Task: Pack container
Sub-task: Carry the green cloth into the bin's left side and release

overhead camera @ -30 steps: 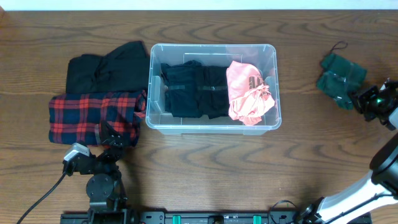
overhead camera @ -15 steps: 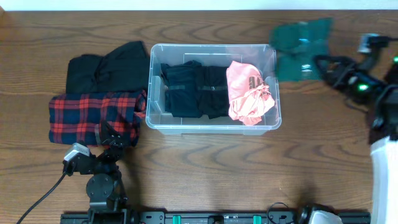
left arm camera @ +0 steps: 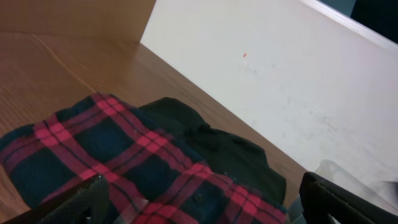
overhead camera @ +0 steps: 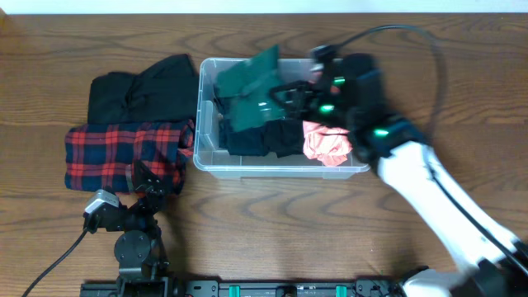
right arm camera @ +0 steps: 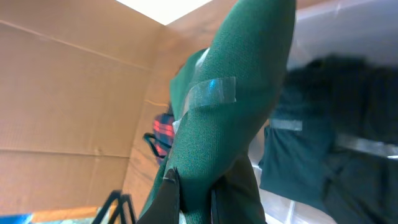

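Observation:
The container (overhead camera: 280,168) is a clear plastic tub at the table's middle. It holds a folded black garment (overhead camera: 264,136) and a pink garment (overhead camera: 328,142). My right gripper (overhead camera: 285,92) is shut on a folded green garment (overhead camera: 247,82) with clear tape on it, held above the tub's left part. The green garment (right arm camera: 230,112) fills the right wrist view, pinched between the jaws (right arm camera: 196,193), with the black garment (right arm camera: 336,137) below it. My left gripper (overhead camera: 153,183) is open at the front edge of a red plaid shirt (overhead camera: 124,153); its jaws (left arm camera: 205,205) are apart over the plaid shirt (left arm camera: 124,162).
A black garment (overhead camera: 140,87) lies behind the plaid shirt, left of the tub, and shows in the left wrist view (left arm camera: 217,143). The left arm's base (overhead camera: 132,239) stands near the table's front left. The right arm (overhead camera: 429,190) reaches across from the front right.
My right gripper has carried the green garment from the table's far right leftward to above the tub. The left arm has not moved.

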Controlling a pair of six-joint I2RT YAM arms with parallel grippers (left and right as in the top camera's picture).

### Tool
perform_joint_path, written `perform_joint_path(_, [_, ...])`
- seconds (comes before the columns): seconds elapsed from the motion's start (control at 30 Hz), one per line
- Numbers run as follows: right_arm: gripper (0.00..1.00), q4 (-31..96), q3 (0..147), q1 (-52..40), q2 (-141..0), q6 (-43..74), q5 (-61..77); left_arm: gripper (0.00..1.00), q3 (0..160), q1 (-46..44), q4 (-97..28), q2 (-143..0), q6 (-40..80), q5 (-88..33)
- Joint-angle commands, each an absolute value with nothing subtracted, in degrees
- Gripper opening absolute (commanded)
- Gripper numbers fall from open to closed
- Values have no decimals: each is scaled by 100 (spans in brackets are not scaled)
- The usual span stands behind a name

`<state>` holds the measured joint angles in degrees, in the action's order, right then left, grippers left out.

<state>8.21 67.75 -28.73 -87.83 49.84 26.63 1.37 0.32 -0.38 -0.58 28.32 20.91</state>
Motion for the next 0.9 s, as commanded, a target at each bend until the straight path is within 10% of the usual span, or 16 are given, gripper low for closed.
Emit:
perform_joint_path(0.0, [1,620,6740,-3214,-9386,5865,1979,98,23,58,-231,-23,2797,2121])
perform_joint_path(0.13, [5,593,6740,-3450,-10047,5787,1782,98,23,58,-231,-23,2797,2121])
perform_joint_path(0.23, [39,613,6740,-3597,-10357,4925,1890,98,23,58,-231,-23,2797,2121])
perform_joint_path(0.47, [59,1177,6744,-3291,-9620,3454,1590,98,23,58,-231,-23,2797,2121])
perform_joint_path(0.87, [80,3540,6744,738,-6853,2709,1763,98,23,58,-231,-23,2797,2119])
